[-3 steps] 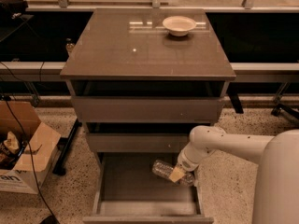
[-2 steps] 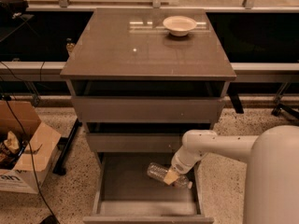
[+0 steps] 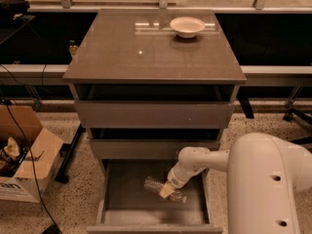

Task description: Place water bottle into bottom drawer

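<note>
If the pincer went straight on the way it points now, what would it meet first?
The pincer points down and left into the bottom drawer, gripping the water bottle. Beyond that bottle, the drawer's floor likely comes first, though depth is unclear.

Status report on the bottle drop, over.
Gripper down inside the open bottom drawer, shut across the water bottle at its middle. Bottle lying sideways low in the tray, not yet released. No obstruction seen in the drawer.
</note>
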Tool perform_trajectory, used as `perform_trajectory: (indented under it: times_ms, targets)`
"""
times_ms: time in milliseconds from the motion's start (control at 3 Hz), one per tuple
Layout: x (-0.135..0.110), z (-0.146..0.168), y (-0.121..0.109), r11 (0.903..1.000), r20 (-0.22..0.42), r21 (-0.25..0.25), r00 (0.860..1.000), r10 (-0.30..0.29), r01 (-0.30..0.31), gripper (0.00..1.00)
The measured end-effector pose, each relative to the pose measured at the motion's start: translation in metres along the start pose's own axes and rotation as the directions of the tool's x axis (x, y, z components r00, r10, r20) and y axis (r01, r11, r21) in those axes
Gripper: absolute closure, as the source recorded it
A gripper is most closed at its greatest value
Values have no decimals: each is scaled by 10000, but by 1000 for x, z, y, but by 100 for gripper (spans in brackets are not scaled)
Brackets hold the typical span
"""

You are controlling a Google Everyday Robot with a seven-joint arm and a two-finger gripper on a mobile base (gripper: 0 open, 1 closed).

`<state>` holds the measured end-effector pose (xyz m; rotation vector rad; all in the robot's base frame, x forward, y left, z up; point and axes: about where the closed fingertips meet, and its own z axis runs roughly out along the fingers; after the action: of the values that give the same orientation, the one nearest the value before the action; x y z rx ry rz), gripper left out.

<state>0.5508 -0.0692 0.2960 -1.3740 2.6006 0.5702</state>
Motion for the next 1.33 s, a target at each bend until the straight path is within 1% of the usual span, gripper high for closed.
perform_trajectory:
  times_ms: [333, 667, 1000, 1333]
  targets:
    - [-1, 41, -8, 9975, 410, -415, 9974, 588, -571, 100]
    - [4, 82, -19, 9881, 516, -753, 9890, 1385, -1344, 81]
    - [14, 117, -28, 9696, 325, -814, 9717, 2338, -2306, 58]
    - [24, 142, -33, 9445, 120, -967, 9485, 3164, -3139, 35]
